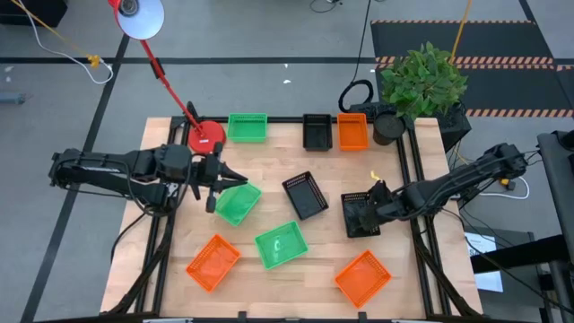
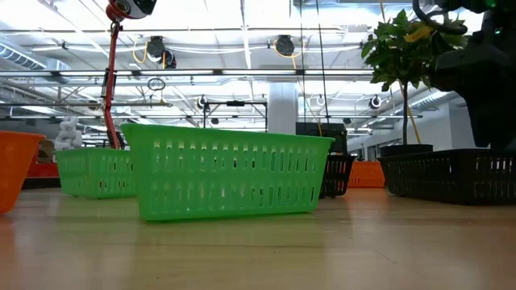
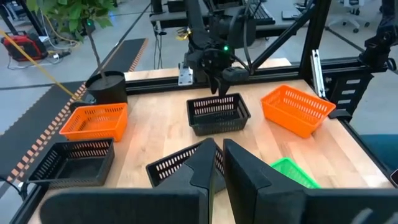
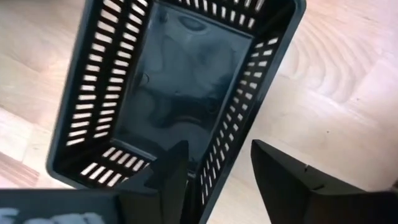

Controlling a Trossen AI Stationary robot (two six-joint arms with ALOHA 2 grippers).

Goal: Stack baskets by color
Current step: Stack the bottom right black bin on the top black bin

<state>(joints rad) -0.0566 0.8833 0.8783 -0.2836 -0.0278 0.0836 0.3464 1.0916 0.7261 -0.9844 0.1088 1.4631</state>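
My right gripper (image 4: pixel 219 144) hangs open over a black basket (image 1: pixel 361 213) at the table's right. It points down, one finger inside the basket's right long wall (image 4: pixel 239 134) and one outside. The basket rests flat on the table. My left gripper (image 3: pixel 216 142) is shut, empty and raised at the table's left, above a green basket (image 1: pixel 238 202). Another black basket (image 1: pixel 305 195) lies mid-table. A green one (image 1: pixel 281 244) and two orange ones (image 1: pixel 213 262), (image 1: pixel 363 276) lie near the front. Green (image 1: pixel 247 127), black (image 1: pixel 317 131) and orange (image 1: pixel 352 131) baskets line the far edge. My right gripper stands astride the black basket's right long wall (image 4: pixel 231 163), coming from above. I cannot tell whether either finger touches the wall. The basket sits with its bottom on the table.
A red lamp base (image 1: pixel 206 136) with its slanting stem stands at the far left. A potted plant (image 1: pixel 421 81) and a dark pot (image 1: pixel 387 127) stand at the far right corner. Black frame rails run along the table's sides. Bare wood shows between the baskets.
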